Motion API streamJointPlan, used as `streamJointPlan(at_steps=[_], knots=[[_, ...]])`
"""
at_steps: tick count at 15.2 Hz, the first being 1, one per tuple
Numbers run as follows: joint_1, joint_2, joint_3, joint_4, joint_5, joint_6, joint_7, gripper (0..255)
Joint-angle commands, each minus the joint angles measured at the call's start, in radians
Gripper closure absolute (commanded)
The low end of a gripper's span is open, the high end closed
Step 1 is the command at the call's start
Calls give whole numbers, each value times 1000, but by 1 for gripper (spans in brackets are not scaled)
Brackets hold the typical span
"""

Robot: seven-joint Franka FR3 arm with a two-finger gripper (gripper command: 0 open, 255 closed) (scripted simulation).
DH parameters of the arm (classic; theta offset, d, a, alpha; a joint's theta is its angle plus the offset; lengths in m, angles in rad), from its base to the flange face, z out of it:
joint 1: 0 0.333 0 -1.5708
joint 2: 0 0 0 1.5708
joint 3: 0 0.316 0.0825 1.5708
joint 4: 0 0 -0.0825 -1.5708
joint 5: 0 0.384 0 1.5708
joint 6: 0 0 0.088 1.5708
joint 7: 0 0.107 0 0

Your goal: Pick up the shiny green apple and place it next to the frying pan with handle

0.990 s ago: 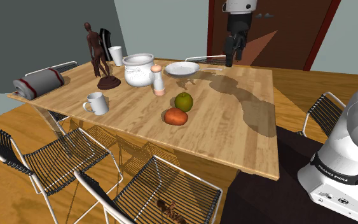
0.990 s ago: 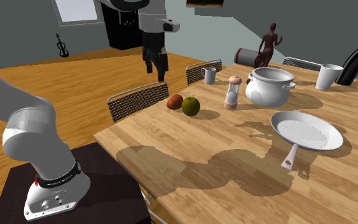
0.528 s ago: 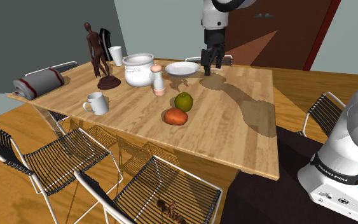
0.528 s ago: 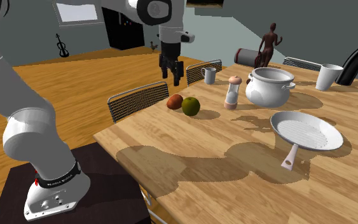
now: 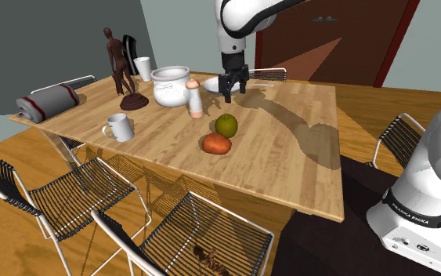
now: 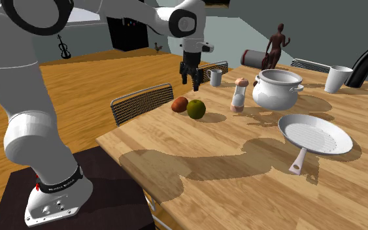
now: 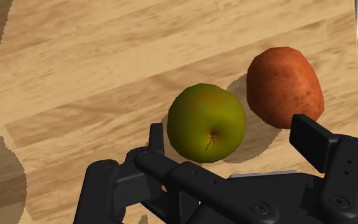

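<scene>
Green with a brownish blush, the apple lies on the wooden table below the gripper, which hangs above it with its two black fingers spread apart and touching nothing. Seen along the hand, the apple sits between the fingers but closer to one of them, and a reddish-brown, potato-like lump lies just beside it on the other finger's side. The step in hand looks to be the approach for the grasp. To do it well, I would first centre the hand so the apple sits evenly between the fingers. The gap between the apple and the lump looks narrow, so that finger could land on the lump or nudge it. Turning the wrist so the fingers close across the apple's free sides seems safer. Then come straight down until the fingertips reach the fruit's widest part, and close gently, since a round, glossy skin may slip out of a high or off-centre pinch. The white frying pan lies well apart from the gripper, further along the table, so a clear lift is needed.
</scene>
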Motion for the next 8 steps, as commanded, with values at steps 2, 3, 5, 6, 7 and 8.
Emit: streamJointPlan(at_steps=[2,3,5,6,7,8], knots=[[9,125,2,121,-17,-4,22,0],[13,168,2,166,-23,-9,29,0],[18,212,2,215,-29,-16,36,0],[18,213,1,203,-29,-3,36,0],[18,215,1,192,-29,10,36,0],[18,217,1,181,-29,22,37,0]])
